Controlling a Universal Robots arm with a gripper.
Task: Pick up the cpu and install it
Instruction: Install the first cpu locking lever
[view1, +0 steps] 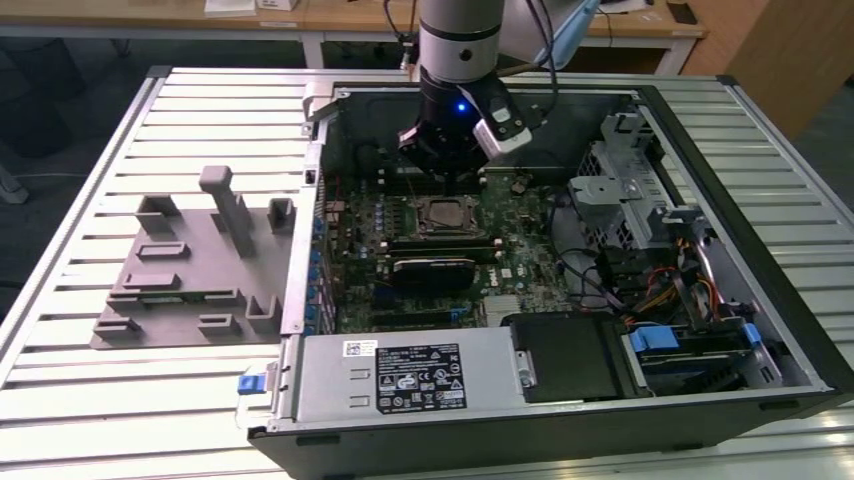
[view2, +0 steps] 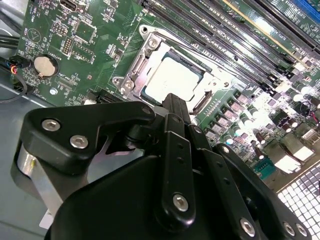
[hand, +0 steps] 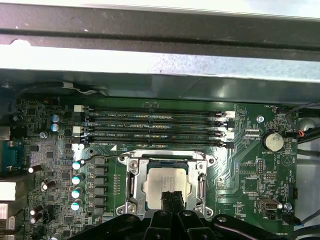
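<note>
The cpu (hand: 165, 181), a silvery square chip, lies flat inside the open metal-framed socket (hand: 131, 186) on the green motherboard; in the second wrist view the cpu (view2: 170, 80) sits the same way. My gripper (hand: 172, 196) hangs just above the cpu's near edge, its black fingers pressed together with nothing between them. In the second wrist view the gripper (view2: 175, 102) tip stands at the cpu's edge. The exterior view has the gripper (view1: 447, 170) inside the open computer case, just behind the socket (view1: 442, 216).
A grey plastic tray (view1: 187, 265) lies on the slatted table at the exterior view's left. Memory slots (hand: 155, 127) run beside the socket. The case wall (view1: 314, 200), power supply (view1: 400, 375), drive cage (view1: 627, 190) and cables (view1: 601, 270) hem the board in.
</note>
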